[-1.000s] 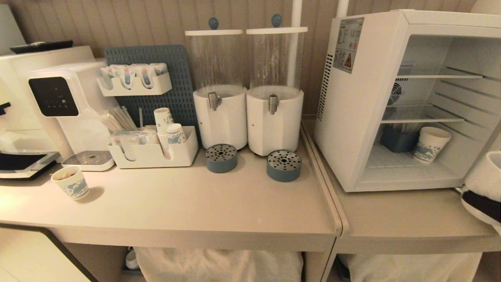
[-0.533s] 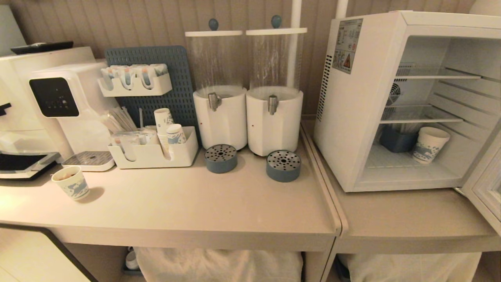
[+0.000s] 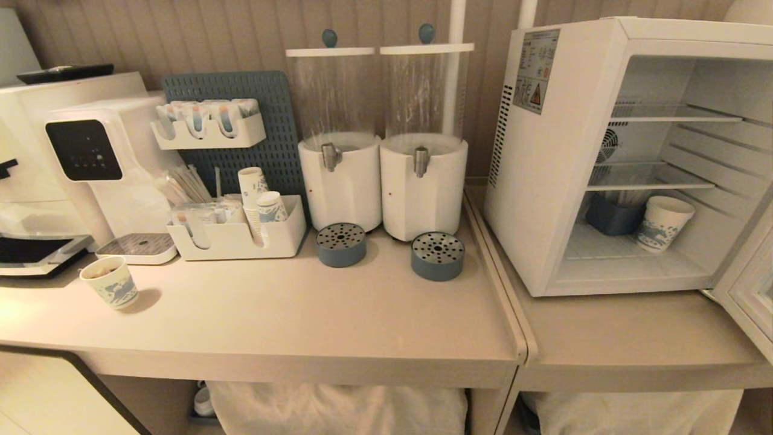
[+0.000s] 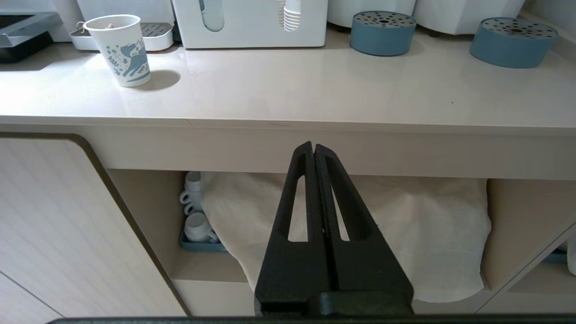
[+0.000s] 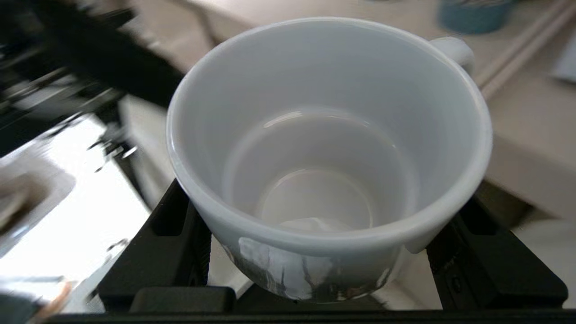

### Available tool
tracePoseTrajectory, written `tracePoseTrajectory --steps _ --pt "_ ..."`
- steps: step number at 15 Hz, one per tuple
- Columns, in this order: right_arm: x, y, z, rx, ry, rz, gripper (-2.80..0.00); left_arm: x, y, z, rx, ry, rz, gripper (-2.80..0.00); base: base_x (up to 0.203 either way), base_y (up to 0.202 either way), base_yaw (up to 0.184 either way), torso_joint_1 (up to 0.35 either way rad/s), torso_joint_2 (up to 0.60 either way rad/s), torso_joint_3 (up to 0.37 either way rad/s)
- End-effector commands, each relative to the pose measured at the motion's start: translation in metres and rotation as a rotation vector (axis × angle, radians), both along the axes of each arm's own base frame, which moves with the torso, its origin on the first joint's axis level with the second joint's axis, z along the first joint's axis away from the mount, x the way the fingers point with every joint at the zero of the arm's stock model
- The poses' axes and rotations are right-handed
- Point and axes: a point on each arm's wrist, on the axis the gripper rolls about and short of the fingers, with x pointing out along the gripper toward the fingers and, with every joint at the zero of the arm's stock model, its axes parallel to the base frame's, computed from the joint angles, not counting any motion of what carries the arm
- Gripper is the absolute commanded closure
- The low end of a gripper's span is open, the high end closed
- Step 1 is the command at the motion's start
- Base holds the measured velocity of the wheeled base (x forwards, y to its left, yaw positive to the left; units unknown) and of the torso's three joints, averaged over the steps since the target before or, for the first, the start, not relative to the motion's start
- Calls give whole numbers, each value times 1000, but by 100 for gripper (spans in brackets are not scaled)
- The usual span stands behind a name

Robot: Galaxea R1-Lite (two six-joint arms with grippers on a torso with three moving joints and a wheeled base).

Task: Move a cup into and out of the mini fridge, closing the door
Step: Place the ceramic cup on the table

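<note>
Gripping the cup (image 5: 328, 153) w/ right gripper (image 5: 321, 252): black fingers (image 5: 175, 243) clamped on either side of the white body, rim up, inside empty, small lug showing at the far rim; surroundings in that wrist view blurred, can't place it beyond being off the head view. Standing open on the right counter (image 3: 634, 332): fridge (image 3: 543, 199), door (image 3: 752, 290) swung out at far right edge, only a corner of its frame showing. Sitting on the fridge floor, below the lower wire shelf (image 3: 649, 181): printed paper cup (image 3: 664, 223) just beside a dark blue bin (image 3: 613, 217). Left gripper (image 4: 314, 150) pinched closed, nothing in it, low in front of the counter edge, above a white cloth (image 4: 405, 225). On left counter: another printed cup (image 3: 110, 282), upright, near coffee machine tray (image 3: 136, 246); two dispensers (image 3: 383, 181) w/ blue drip cups (image 3: 341, 243) further back.
</note>
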Motion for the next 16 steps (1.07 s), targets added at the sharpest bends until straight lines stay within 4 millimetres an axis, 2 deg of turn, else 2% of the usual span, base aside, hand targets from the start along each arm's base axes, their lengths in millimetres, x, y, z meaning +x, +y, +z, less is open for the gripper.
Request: tracePoseTrajectory --steps 1,3,7,11,13,16 --pt "3 -5 -2 -26 35 -34 0 0 0 0 -1 -1 1 0 0 0 0 0 0 0" --pt "9 -6 -3 -22 33 -133 0 0 0 0 -1 1 1 0 0 0 0 0 0 0" --pt "18 -6 15 95 8 -180 0 0 0 0 -1 -1 1 0 0 0 0 0 0 0" --pt "21 -6 -13 98 74 -257 0 0 0 0 -1 1 1 0 0 0 0 0 0 0" --pt "20 -5 -19 100 68 -268 0 0 0 0 -2 -1 1 0 0 0 0 0 0 0" --pt "9 -4 -46 106 14 -292 0 0 0 0 -2 -1 0 0 0 0 0 0 0 0"
